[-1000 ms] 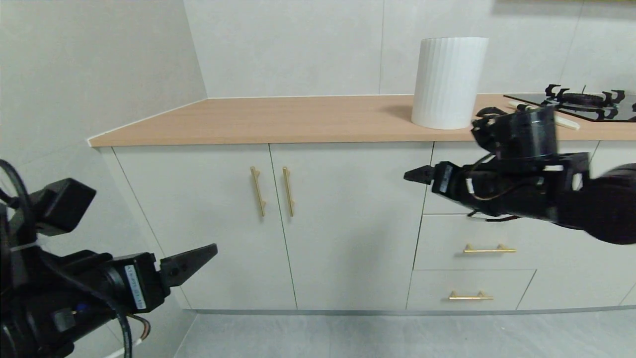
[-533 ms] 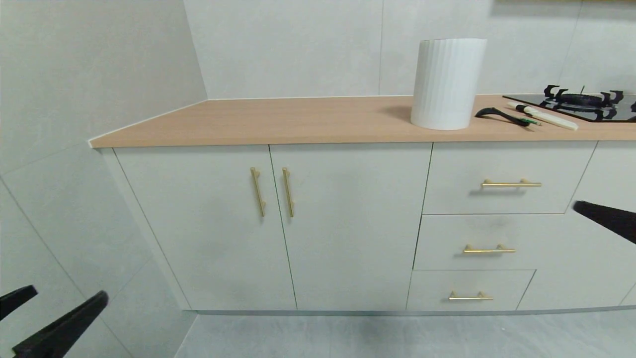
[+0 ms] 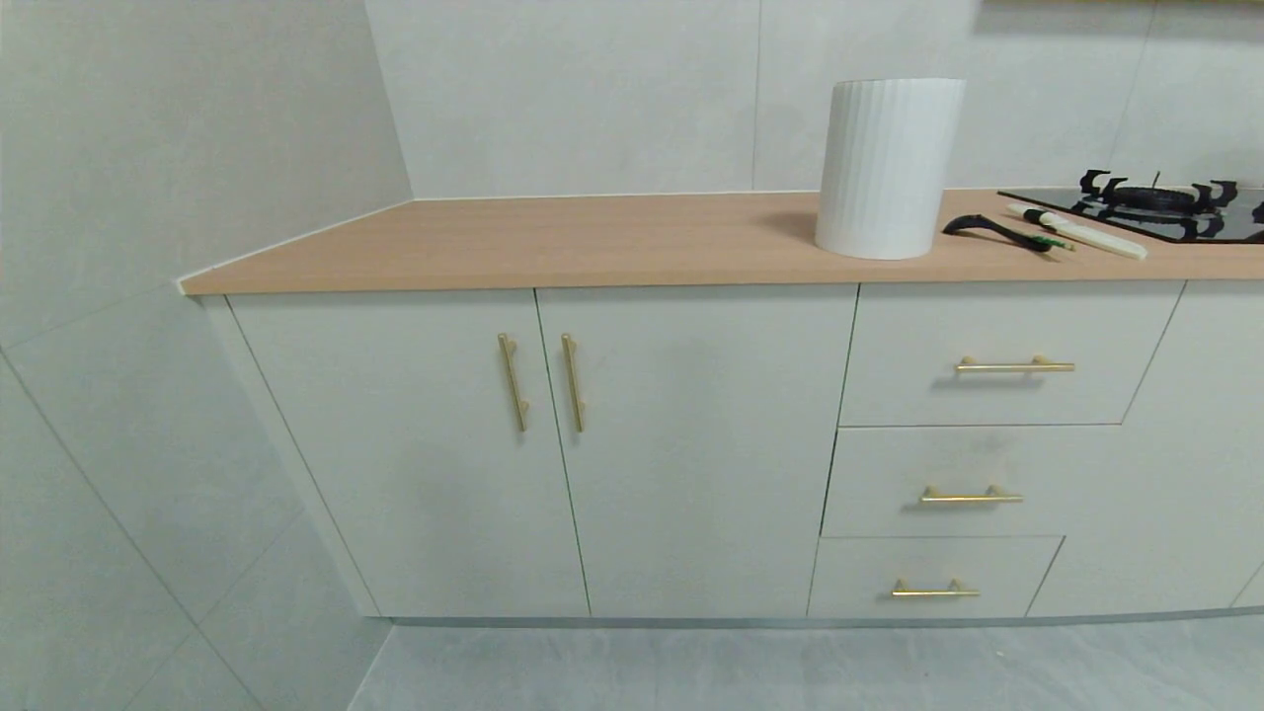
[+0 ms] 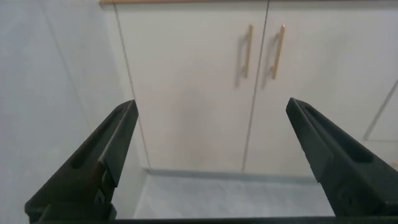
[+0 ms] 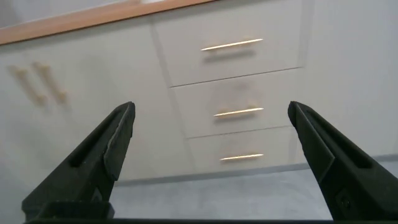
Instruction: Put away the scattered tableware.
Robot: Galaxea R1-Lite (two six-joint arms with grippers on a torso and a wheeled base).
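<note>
On the wooden desk (image 3: 553,237), the scattered tableware lies toward the 2 o'clock part of the head view. A black utensil (image 3: 992,230) with a curved handle lies flat at 3 o'clock of a tall white ribbed canister (image 3: 889,168), near it but apart. A cream-white utensil (image 3: 1086,235) lies just beside the black one on its far side, running at a slant toward the gas hob (image 3: 1155,202), whose edge it reaches.

Under the desk are two cupboard doors (image 3: 444,444) with upright gold handles. At their 3 o'clock is a stack of three drawers (image 3: 948,464) with level gold handles, all closed.

The left hand (image 4: 211,162) is released, its two dark fingers spread wide with nothing between them, low before the cupboard doors and above the floor (image 4: 224,199). The right hand (image 5: 211,162) is likewise released and bare, facing the drawers. Both hands are well apart from the tableware.
</note>
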